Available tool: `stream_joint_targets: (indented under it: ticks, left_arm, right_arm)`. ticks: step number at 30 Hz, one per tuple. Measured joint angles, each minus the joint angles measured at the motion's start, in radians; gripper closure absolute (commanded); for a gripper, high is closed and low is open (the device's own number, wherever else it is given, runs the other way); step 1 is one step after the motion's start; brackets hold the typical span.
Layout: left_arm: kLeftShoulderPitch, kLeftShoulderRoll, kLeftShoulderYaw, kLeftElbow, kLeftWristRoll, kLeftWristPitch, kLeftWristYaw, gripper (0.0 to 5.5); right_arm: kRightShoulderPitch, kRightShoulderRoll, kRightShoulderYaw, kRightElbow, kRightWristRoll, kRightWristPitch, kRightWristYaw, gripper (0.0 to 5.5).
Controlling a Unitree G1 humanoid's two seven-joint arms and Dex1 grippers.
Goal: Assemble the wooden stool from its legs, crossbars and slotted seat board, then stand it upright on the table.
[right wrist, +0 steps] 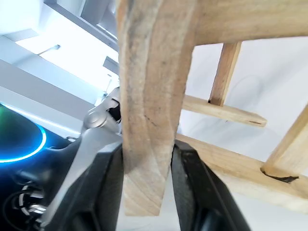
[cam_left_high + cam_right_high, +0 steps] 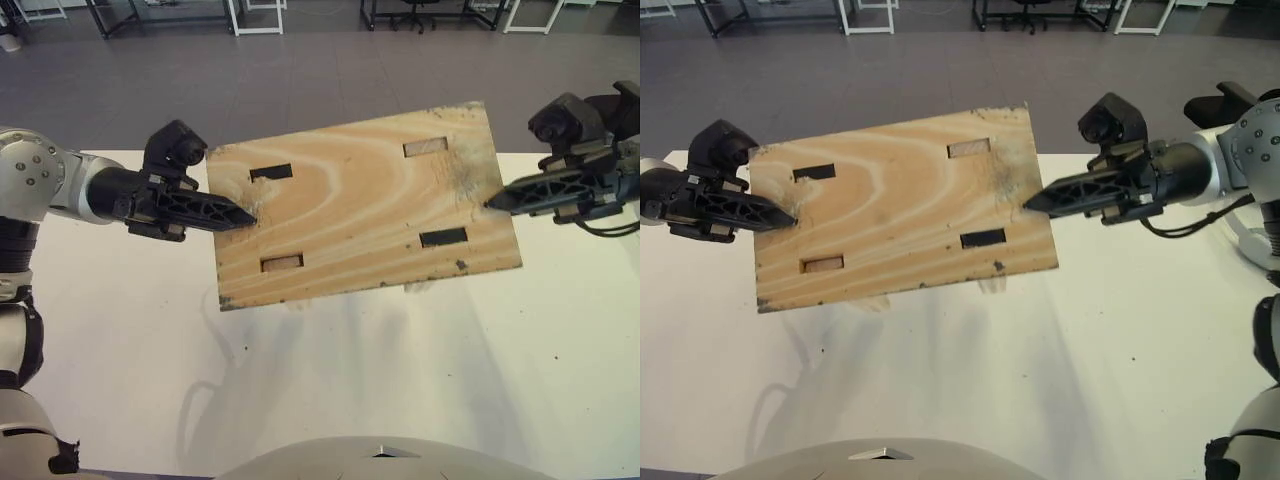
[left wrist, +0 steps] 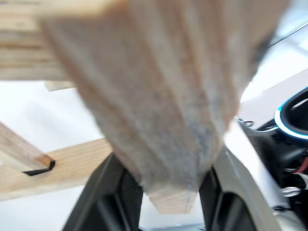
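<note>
Grey floor [image 2: 330, 70] stretches behind the white desk [image 2: 400, 380]. Above the desk hangs the slotted seat board [image 2: 350, 200], with legs [image 1: 290, 144] fitted beneath. The left gripper [image 2: 245, 214] and right gripper [image 2: 495, 203] each pinch an opposite edge.

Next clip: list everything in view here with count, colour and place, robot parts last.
seat board: one, pale wood, over the table, held at both short edges
slots: four in the board, two dark, two filled with pale wood
legs and crossbars: pale wood, joined under the board; count cannot be told
table: one, white, beneath the board
floor: grey, beyond the table
left gripper: one, black, closed on the board's left edge
right gripper: one, black, closed on the board's right edge
</note>
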Motion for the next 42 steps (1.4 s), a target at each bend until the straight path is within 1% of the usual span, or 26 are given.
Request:
stream_joint_targets:
  ticks: [3, 5, 6, 7, 8, 9, 10, 11, 13, 16, 18, 20, 22, 23, 24, 26, 28, 29, 30, 31, 32, 33, 36, 38, 40, 42]
  left_arm:
    - [-0.043, 0.048, -0.164, 0.008, -0.124, 0.018, 0.001, 4.19]
    - [-0.059, 0.064, -0.255, 0.029, -0.177, 0.018, 0.004, 4.19]
    - [-0.059, 0.066, -0.300, 0.042, -0.195, 0.018, 0.005, 4.19]
    - [-0.054, 0.067, -0.329, 0.050, -0.204, 0.019, 0.009, 3.83]
    - [-0.038, 0.052, -0.336, 0.054, -0.222, 0.020, 0.022, 3.66]
    - [-0.005, 0.023, -0.326, 0.051, -0.237, 0.020, 0.041, 3.41]
    - [0.029, -0.001, -0.320, 0.048, -0.234, 0.020, 0.062, 3.22]
    - [0.049, -0.041, -0.294, 0.061, -0.223, 0.020, 0.084, 3.11]
    - [0.093, -0.082, -0.209, 0.089, -0.205, 0.019, 0.141, 2.70]
    - [0.132, -0.102, -0.070, 0.150, -0.196, 0.018, 0.219, 2.21]
    - [0.142, -0.125, 0.043, 0.195, -0.171, 0.016, 0.287, 1.82]
    - [0.190, -0.105, 0.137, 0.196, -0.158, 0.012, 0.310, 1.53]
    - [0.261, -0.041, 0.257, 0.212, -0.090, -0.039, 0.314, 1.26]
    - [0.302, 0.003, 0.332, 0.215, -0.044, -0.102, 0.332, 1.11]
    - [0.343, 0.018, 0.425, 0.191, 0.019, -0.215, 0.388, 1.11]
    - [0.419, 0.005, 0.552, 0.107, 0.149, -0.432, 0.527, 1.11]
    - [0.548, -0.046, 0.623, -0.019, 0.307, -0.648, 0.651, 1.11]
    - [0.655, -0.125, 0.648, -0.129, 0.405, -0.789, 0.729, 1.11]
    - [0.760, -0.235, 0.634, -0.210, 0.466, -0.879, 0.787, 1.11]
    - [0.820, -0.310, 0.612, -0.236, 0.473, -0.895, 0.805, 0.96]
    - [0.853, -0.342, 0.601, -0.250, 0.489, -0.906, 0.813, 0.81]
    - [0.871, -0.347, 0.610, -0.265, 0.516, -0.940, 0.819, 0.59]
    - [0.841, -0.366, 0.724, -0.285, 0.543, -1.015, 0.888, 0.59]
    - [0.779, -0.403, 0.792, -0.307, 0.545, -1.081, 0.960, 0.59]
    - [0.788, -0.456, 0.796, -0.375, 0.563, -1.116, 0.999, 0.59]
    - [0.901, -0.484, 0.789, -0.446, 0.595, -1.126, 1.000, 0.59]
  right_arm:
    - [0.004, -0.081, 0.130, -0.058, 0.175, 0.029, -0.040, 4.14]
    - [0.048, -0.109, 0.187, -0.093, 0.314, 0.030, -0.114, 4.14]
    - [0.104, -0.112, 0.215, -0.106, 0.399, 0.027, -0.164, 3.74]
    - [0.161, -0.106, 0.228, -0.108, 0.468, 0.007, -0.208, 3.58]
    - [0.247, -0.056, 0.229, -0.113, 0.581, -0.055, -0.273, 3.36]
    - [0.345, 0.018, 0.223, -0.125, 0.634, -0.124, -0.348, 3.17]
    - [0.440, 0.048, 0.211, -0.136, 0.649, -0.177, -0.409, 2.95]
    - [0.492, 0.071, 0.166, -0.160, 0.666, -0.217, -0.453, 2.83]
    - [0.552, 0.095, 0.084, -0.167, 0.674, -0.238, -0.510, 2.36]
    - [0.619, 0.085, -0.028, -0.140, 0.671, -0.228, -0.554, 1.81]
    - [0.670, 0.061, -0.131, -0.096, 0.660, -0.220, -0.577, 1.40]
    - [0.725, 0.026, -0.228, -0.063, 0.658, -0.229, -0.616, 1.08]
    - [0.823, 0.004, -0.387, 0.013, 0.638, -0.305, -0.674, 1.04]
    - [0.856, -0.001, -0.473, 0.050, 0.579, -0.374, -0.703, 1.04]
    - [0.882, 0.007, -0.554, 0.069, 0.474, -0.487, -0.743, 1.04]
    - [0.917, 0.056, -0.646, 0.083, 0.300, -0.690, -0.843, 1.04]
    - [0.959, 0.148, -0.705, 0.063, 0.123, -0.889, -0.954, 1.04]
    - [0.981, 0.250, -0.742, 0.015, 0.010, -1.027, -1.049, 1.04]
    - [1.003, 0.372, -0.756, -0.043, -0.062, -1.119, -1.128, 1.04]
    - [1.015, 0.448, -0.751, -0.088, -0.101, -1.149, -1.162, 1.04]
    - [1.021, 0.485, -0.742, -0.124, -0.129, -1.157, -1.173, 1.04]
    - [1.021, 0.513, -0.738, -0.167, -0.180, -1.177, -1.176, 1.04]
    - [1.019, 0.560, -0.748, -0.206, -0.300, -1.238, -1.196, 1.04]
    - [1.000, 0.620, -0.769, -0.202, -0.379, -1.295, -1.235, 1.04]
    - [0.987, 0.667, -0.763, -0.201, -0.460, -1.338, -1.250, 1.04]
    - [0.981, 0.694, -0.748, -0.203, -0.533, -1.365, -1.247, 1.04]
